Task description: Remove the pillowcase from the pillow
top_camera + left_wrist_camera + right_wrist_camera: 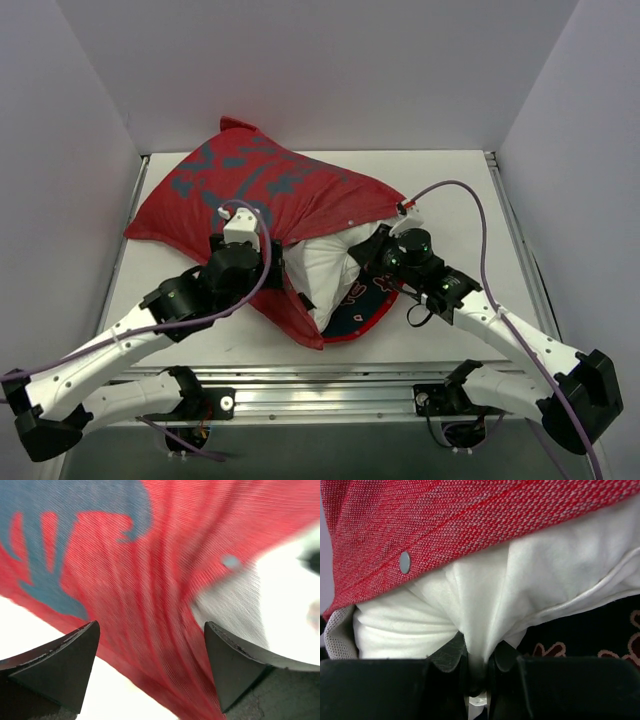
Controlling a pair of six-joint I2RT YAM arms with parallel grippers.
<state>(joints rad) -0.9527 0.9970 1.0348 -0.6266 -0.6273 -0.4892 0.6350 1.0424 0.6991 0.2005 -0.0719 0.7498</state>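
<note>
One table (450,185), white, carrying the rest.
One pillowcase (260,190), red with grey-blue marks, lying on the table. Long axis runs diagonally from far left to near right, and the open mouth faces near right with the navy lining (365,303) turned out.
One pillow (325,268), white, bulging from that mouth, mostly inside.
One left end effector (150,645), spread wide over red cloth, clamping nothing.
One right end effector (479,677), pinched closed on a pillow fold.
One snap (405,562), on the red hem.

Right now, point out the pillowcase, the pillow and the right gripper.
pillowcase (250,180): top view, red outer face.
pillow (320,270): top view, white end bared at the opening.
right gripper (479,664): right wrist view, between fingertips pinching pillow fabric.
</note>
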